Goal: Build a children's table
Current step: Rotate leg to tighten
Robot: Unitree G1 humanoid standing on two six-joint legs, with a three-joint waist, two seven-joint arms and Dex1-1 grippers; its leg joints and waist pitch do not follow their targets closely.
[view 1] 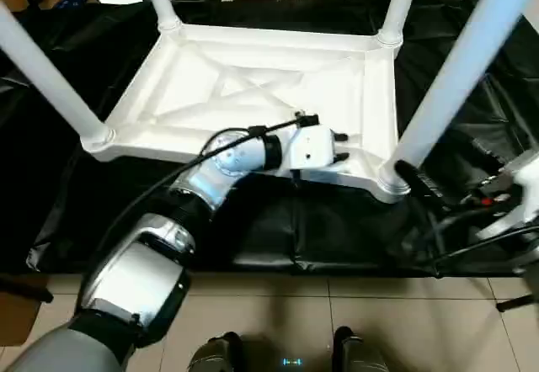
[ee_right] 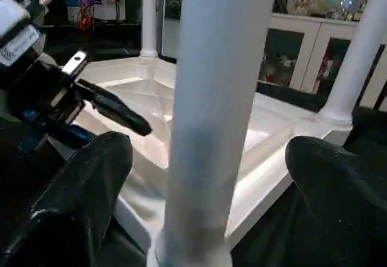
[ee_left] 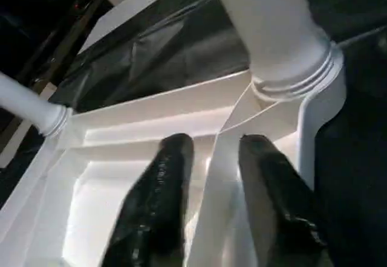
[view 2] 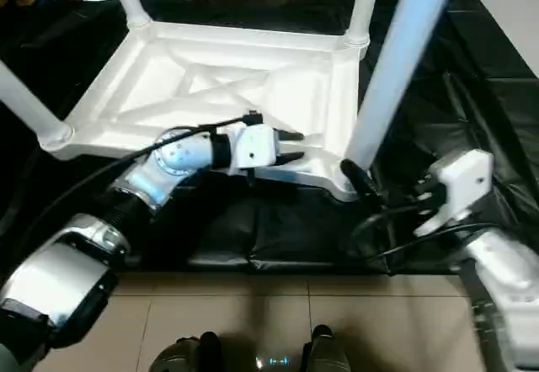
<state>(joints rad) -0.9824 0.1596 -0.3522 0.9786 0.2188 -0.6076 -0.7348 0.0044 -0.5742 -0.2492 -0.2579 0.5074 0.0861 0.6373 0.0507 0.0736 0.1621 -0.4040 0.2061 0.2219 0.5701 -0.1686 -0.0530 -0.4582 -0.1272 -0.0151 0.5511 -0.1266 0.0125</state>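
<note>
The tabletop [view 1: 253, 94] is lying upside down (all four legs standing in its sockets). The left gripper [ee_left: 211, 158] is straddling its near rim, fingers slightly apart. The right gripper [ee_right: 205, 176] is gaping wide around the near right leg [ee_right: 217, 98], not touching it.

No readable text, label, brand, number or sign stands on anything here; a small wrist label is illegible.

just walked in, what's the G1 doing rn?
It's assembling a children's table. The tabletop lies upside down on the black-draped work table with four legs standing in its corner sockets. The left gripper straddles a rib at the near rim. The right gripper is open around the near-right leg, not clamping it.
</note>
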